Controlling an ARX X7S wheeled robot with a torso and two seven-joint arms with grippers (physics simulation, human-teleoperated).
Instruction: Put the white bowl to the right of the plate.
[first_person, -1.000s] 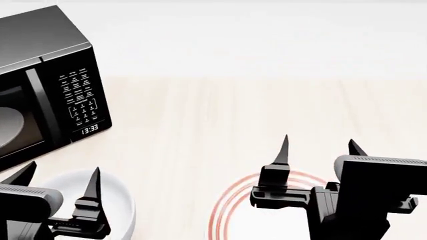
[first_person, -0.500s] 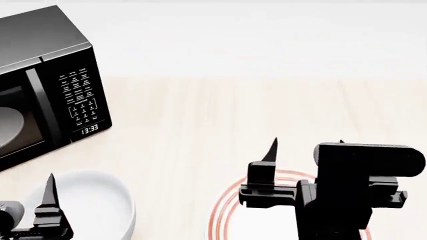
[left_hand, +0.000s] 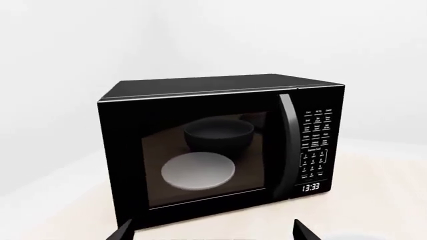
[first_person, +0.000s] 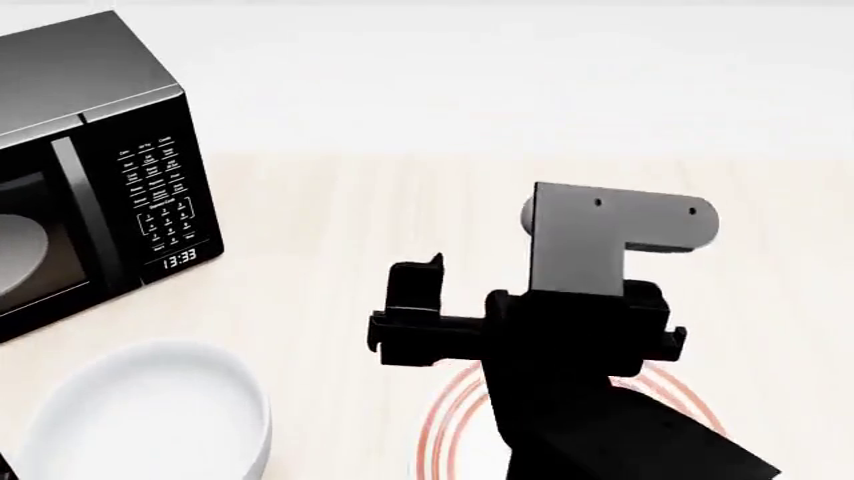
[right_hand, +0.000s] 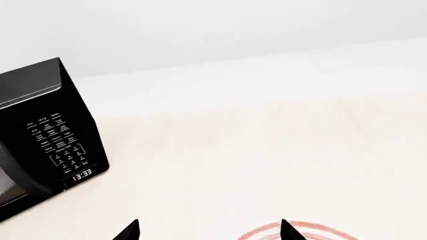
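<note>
The white bowl (first_person: 140, 415) sits at the near left of the table, in front of the microwave. The plate (first_person: 451, 425), with red rings, lies to the right of the bowl and is mostly hidden under my right arm (first_person: 574, 340). Its far rim also shows in the right wrist view (right_hand: 313, 232). My right gripper (right_hand: 208, 232) is open and empty, held above the plate's far-left edge. My left gripper (left_hand: 213, 232) is open and empty and faces the microwave door. It is out of the head view.
A black microwave (first_person: 94, 170) stands at the far left, its door shut, with a pale glass disc (left_hand: 198, 171) inside. It also shows in the right wrist view (right_hand: 47, 130). Light wooden tabletop (first_person: 400, 220) runs to a white wall behind.
My left gripper has dropped back out of the head view, uncovering the bowl. My right arm has risen and swung left, and now covers most of the plate.
</note>
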